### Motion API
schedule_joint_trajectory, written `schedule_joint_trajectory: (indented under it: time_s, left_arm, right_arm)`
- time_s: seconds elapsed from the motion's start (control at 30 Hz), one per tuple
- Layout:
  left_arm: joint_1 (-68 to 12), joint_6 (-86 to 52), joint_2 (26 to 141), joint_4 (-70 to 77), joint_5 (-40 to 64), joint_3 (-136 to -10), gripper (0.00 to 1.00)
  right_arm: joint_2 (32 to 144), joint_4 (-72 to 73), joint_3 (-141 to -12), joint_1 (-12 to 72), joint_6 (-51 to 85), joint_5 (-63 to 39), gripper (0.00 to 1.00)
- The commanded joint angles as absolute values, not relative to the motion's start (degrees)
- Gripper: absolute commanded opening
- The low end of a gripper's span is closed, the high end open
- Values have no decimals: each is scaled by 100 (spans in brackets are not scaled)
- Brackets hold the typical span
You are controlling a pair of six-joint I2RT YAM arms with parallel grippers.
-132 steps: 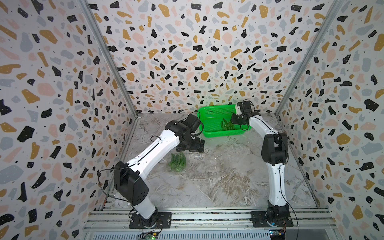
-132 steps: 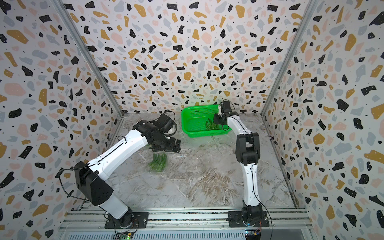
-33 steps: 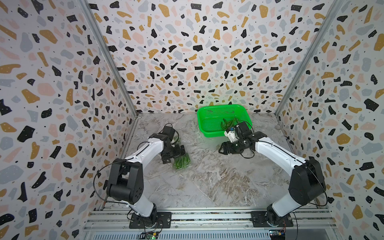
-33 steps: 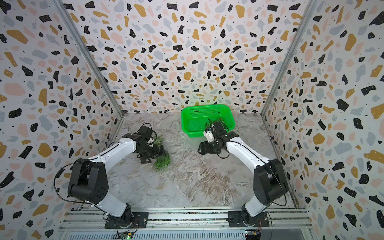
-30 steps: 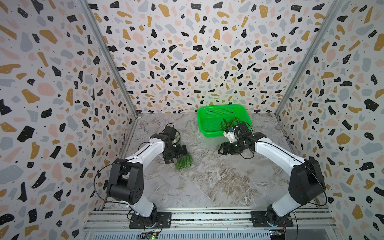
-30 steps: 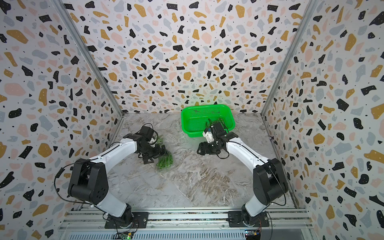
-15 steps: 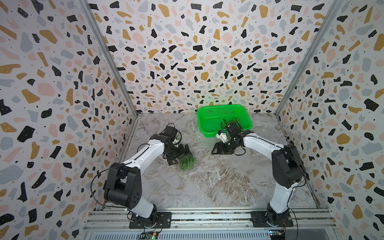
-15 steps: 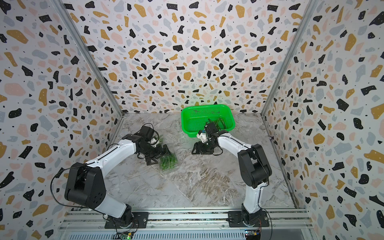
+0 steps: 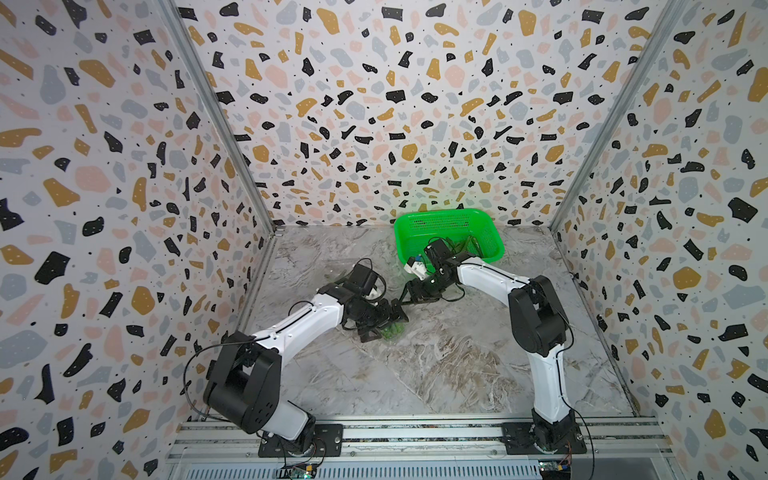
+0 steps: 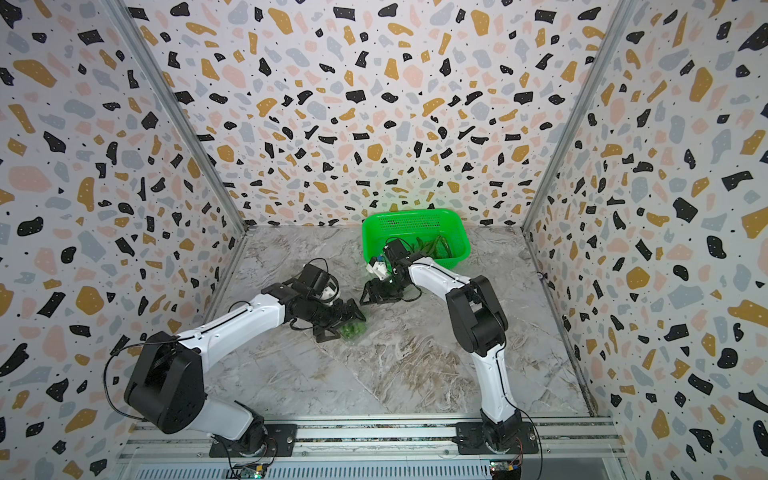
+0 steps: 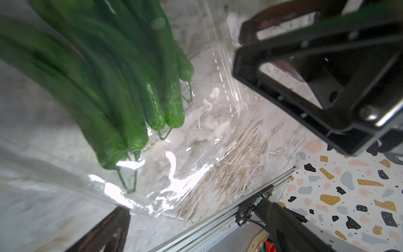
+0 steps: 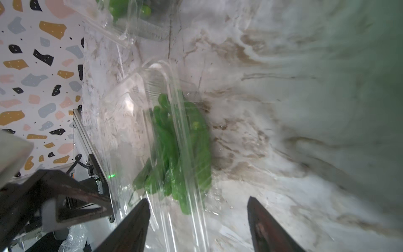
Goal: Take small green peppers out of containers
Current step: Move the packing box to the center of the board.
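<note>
Left gripper (image 9: 384, 326) is down low near the middle of the table (image 9: 478, 374), and it has a clear box (image 9: 395, 331) just beyond its empty jaws. In both top views the box (image 10: 355, 329) sits right at the gripper (image 10: 343, 326). The jaws are spread wide. In the left wrist view one finger is near the box's edge and the other well clear of it, so there's no grip across the plastic. The peppers (image 11: 122, 87) are inside, packed side by side, glossy green, with thin stems all at one end.

Right gripper (image 9: 409, 297) hangs just beside that, on the side toward the back edge, close over the table. Its jaws stand well apart and clamp nothing. In the right wrist view its two fingers (image 12: 135, 224) frame the near end of the box (image 12: 126, 113), with the peppers (image 12: 181, 148) a little farther in. Whether the plastic actually touches a finger, I can't tell.

That same view catches a second box (image 12: 122, 24) farther off, also with green peppers in it.

The basket (image 9: 449, 218) stands at the back edge, right of the middle, with a few loose peppers (image 9: 471, 245) in it. It shows in both top views (image 10: 415, 216).
</note>
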State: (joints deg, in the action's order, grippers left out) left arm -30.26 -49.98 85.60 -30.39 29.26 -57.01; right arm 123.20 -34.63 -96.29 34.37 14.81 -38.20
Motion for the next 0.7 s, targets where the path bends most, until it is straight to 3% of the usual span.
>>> schedule_joint_trajectory:
  time_s: [0.0, 0.2, 0.37, 0.67]
  left_arm:
    - [-3312, -5404, 8577, -2398, 2765, -5610, 99]
    - [-3568, -5358, 8629, -2425, 2560, -5933, 99]
    - [-3568, -4592, 8203, -3723, 1867, -6448, 99]
    - [-2903, -3861, 7558, -4869, 993, -6399, 99]
  right_arm:
    - [12427, -3912, -10059, 3589, 1145, -3919, 72]
    - [12706, -4308, -10635, 3608, 746, -3790, 72]
    - [12596, -4658, -11093, 3202, 819, -3525, 73]
    - [11369, -4557, -9885, 2305, 1226, -3953, 73]
